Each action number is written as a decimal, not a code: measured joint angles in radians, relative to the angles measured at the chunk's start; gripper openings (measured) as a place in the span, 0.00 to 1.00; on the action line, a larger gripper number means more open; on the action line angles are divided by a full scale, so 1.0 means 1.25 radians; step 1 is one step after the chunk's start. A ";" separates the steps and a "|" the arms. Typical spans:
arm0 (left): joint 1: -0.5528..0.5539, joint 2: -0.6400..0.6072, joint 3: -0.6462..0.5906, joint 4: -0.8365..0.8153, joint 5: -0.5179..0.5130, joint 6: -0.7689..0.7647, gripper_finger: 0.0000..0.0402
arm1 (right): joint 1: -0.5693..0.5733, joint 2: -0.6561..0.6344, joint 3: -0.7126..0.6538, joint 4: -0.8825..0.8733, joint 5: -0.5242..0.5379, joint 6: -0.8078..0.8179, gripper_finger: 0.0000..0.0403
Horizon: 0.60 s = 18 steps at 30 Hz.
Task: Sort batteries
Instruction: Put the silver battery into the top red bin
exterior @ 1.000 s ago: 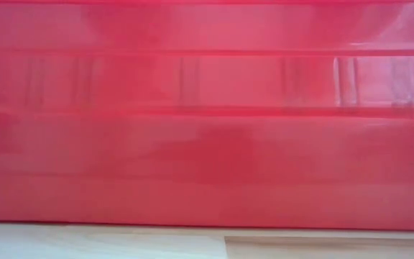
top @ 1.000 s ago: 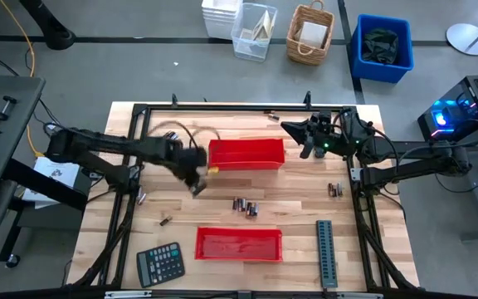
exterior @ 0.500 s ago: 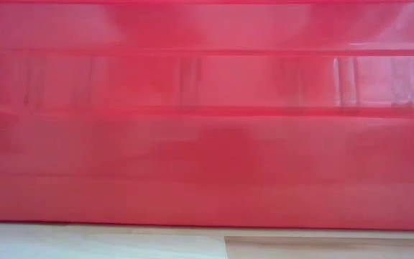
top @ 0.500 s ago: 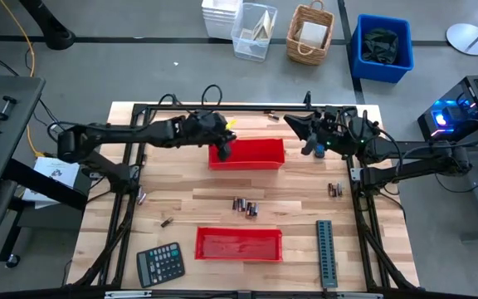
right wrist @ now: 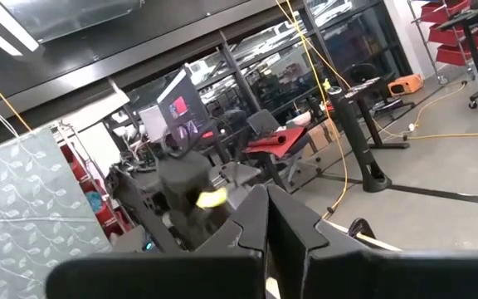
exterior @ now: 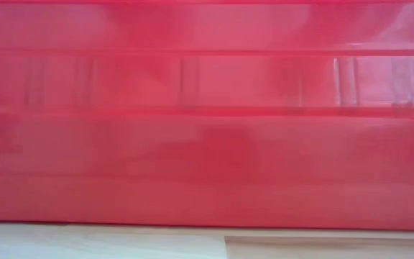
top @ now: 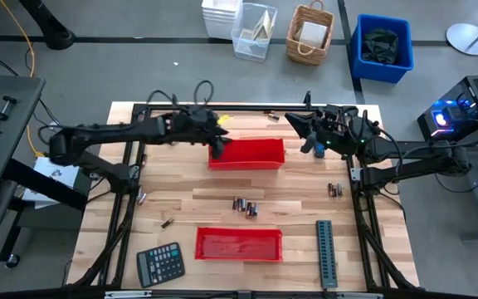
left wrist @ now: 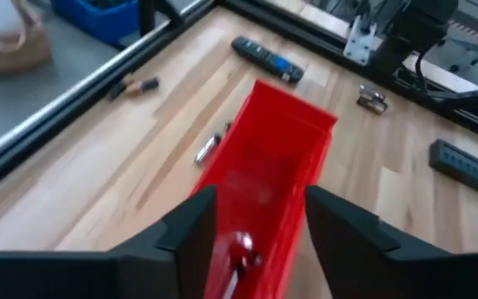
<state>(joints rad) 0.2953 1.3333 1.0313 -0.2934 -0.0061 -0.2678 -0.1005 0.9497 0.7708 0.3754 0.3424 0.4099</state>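
Left gripper, fingers spread, hovers over the far red tray's end; a battery could bounce out; right gripper, fingers closed, waits beside the tray

The low view was filled by the blurred wall of a red tray, which hid the arms, the batteries and the room behind. In the left wrist view a small bright thing lay in the far tray between the fingers, too blurred to name. The batteries in the high view were too small to tell apart by kind. The right wrist view looked off into the room; the table was out of it, and the closed fingers showed at the lower middle.
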 joint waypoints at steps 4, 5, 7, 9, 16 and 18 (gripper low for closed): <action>-0.011 -0.108 0.002 -0.227 -0.002 -0.070 0.55 | 0.000 0.000 0.000 0.002 0.002 0.000 0.00; -0.025 -0.125 0.000 -0.295 -0.002 -0.094 0.57 | 0.000 0.000 0.000 0.002 0.002 0.000 0.00; -0.063 -0.147 -0.010 -0.424 -0.001 -0.145 0.58 | 0.000 0.000 0.000 0.002 0.002 0.000 0.00; -0.113 -0.153 -0.035 -0.517 -0.002 -0.203 0.59 | 0.000 0.000 0.000 0.002 0.002 0.000 0.00; -0.252 -0.152 -0.156 -0.589 0.009 -0.410 0.59 | 0.000 0.000 0.000 0.002 0.002 -0.017 0.00; -0.270 -0.153 -0.179 -0.601 0.026 -0.455 0.59 | 0.000 0.000 0.000 0.002 0.002 -0.021 0.00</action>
<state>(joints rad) -0.0423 1.1423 0.8075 -1.0441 0.0270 -0.8366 -0.1011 0.9497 0.7708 0.3779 0.3450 0.3836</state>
